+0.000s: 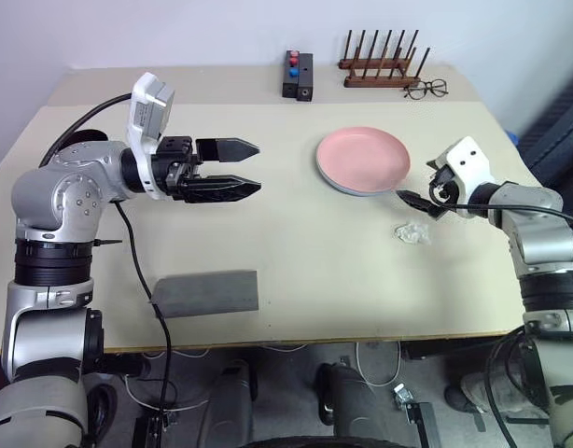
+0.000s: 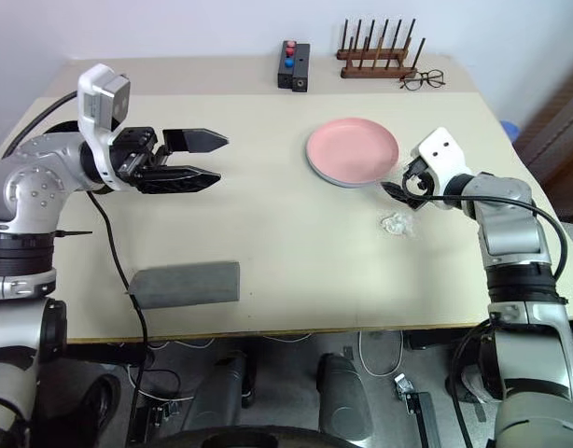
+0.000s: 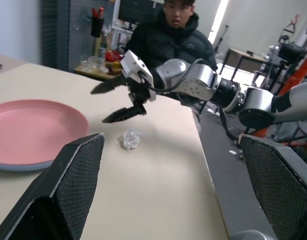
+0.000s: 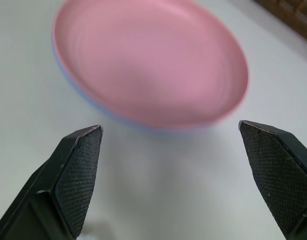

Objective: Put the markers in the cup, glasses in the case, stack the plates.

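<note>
Pink plate (image 1: pixel 363 159) on blue plate (image 4: pixel 93 107), right gripper (image 1: pixel 419 200) fingers apart beside it

Smooth matt pink plate (image 1: pixel 363 159), matt grey case (image 1: pixel 206 292), wooden rack (image 1: pixel 382 63), textured black fingertips (image 4: pixel 78 175)

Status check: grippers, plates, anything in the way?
Left gripper open, empty, above the table. Right gripper open, empty, beside the plates. Pink plate stacked on blue plate. Crumpled clear wrapper lies by the right gripper.
</note>
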Tool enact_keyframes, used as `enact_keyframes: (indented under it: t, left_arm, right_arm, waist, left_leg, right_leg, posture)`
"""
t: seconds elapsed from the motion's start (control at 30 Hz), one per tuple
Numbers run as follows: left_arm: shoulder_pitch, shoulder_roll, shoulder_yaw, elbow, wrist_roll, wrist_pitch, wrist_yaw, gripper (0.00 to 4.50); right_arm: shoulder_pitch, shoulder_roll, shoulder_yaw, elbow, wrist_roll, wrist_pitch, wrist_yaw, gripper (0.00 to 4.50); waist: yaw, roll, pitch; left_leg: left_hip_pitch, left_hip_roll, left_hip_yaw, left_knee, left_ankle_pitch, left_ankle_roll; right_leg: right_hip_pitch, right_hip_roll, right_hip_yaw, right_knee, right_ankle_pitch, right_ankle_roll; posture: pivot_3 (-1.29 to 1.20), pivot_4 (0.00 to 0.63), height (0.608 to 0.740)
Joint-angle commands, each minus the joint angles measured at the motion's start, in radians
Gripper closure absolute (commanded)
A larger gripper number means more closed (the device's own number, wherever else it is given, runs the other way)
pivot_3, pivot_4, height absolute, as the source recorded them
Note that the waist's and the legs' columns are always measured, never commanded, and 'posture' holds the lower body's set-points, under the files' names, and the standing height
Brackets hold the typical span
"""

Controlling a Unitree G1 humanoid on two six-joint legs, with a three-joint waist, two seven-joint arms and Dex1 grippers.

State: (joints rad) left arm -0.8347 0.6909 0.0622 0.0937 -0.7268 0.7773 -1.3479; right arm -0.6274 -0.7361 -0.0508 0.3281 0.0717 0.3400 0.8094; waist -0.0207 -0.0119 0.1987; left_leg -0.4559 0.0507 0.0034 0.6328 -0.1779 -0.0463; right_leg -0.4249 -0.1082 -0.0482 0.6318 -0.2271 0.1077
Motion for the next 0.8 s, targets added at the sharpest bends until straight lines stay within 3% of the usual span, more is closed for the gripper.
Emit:
enact_keyframes:
  t: [0.03,0.17,0.5,0.6,0.8]
  left_arm:
    - [-0.016,0.003,0.009,-0.014,-0.007,-0.014,-0.01,0.0]
    - [-0.016,0.007,0.008,-0.014,-0.006,-0.015,-0.017,0.0]
    - [-0.035,0.004,-0.015,0.005,0.013,-0.031,-0.046,0.0]
    - [-0.032,0.001,-0.023,0.011,0.028,-0.056,-0.06,0.0]
    - [0.009,0.03,-0.075,0.004,0.102,-0.163,-0.133,0.0]
  right_arm:
    - [-0.005,-0.012,-0.052,-0.094,0.046,0.049,-0.011,0.05]
    - [0.089,-0.029,-0.163,-0.208,0.154,0.217,-0.013,0.05]
    - [0.196,-0.001,-0.279,-0.398,0.317,0.466,-0.078,0.05]
    - [0.266,-0.014,-0.275,-0.443,0.321,0.471,-0.08,0.05]
    - [0.268,-0.004,-0.218,-0.431,0.311,0.511,-0.125,0.05]
  waist:
    - [0.001,0.0,0.0]
    - [0.016,0.0,0.0]
    - [0.024,0.0,0.0]
    - [0.032,0.0,0.0]
    - [0.028,0.0,0.0]
  left_leg:
    - [0.001,0.0,0.0,0.0,0.0,0.0]
    - [0.001,0.0,0.0,-0.001,0.0,0.0]
    - [0.002,0.0,0.001,0.0,0.0,0.0]
    - [0.002,0.0,0.001,-0.001,0.0,0.0]
    - [0.002,0.0,0.002,0.0,0.0,0.0]
  right_leg:
    - [0.0,0.0,0.001,0.0,0.0,0.0]
    - [0.001,0.001,0.001,0.0,0.0,0.0]
    - [0.001,0.001,0.002,-0.001,-0.002,-0.004]
    - [0.001,0.001,0.002,-0.001,-0.002,-0.004]
    - [0.001,0.001,0.004,-0.001,-0.002,-0.005]
  posture:
    - [0.0,0.15,0.74]
    - [0.0,0.15,0.74]
    - [0.0,0.15,0.74]
    - [0.0,0.15,0.74]
    - [0.0,0.15,0.74]
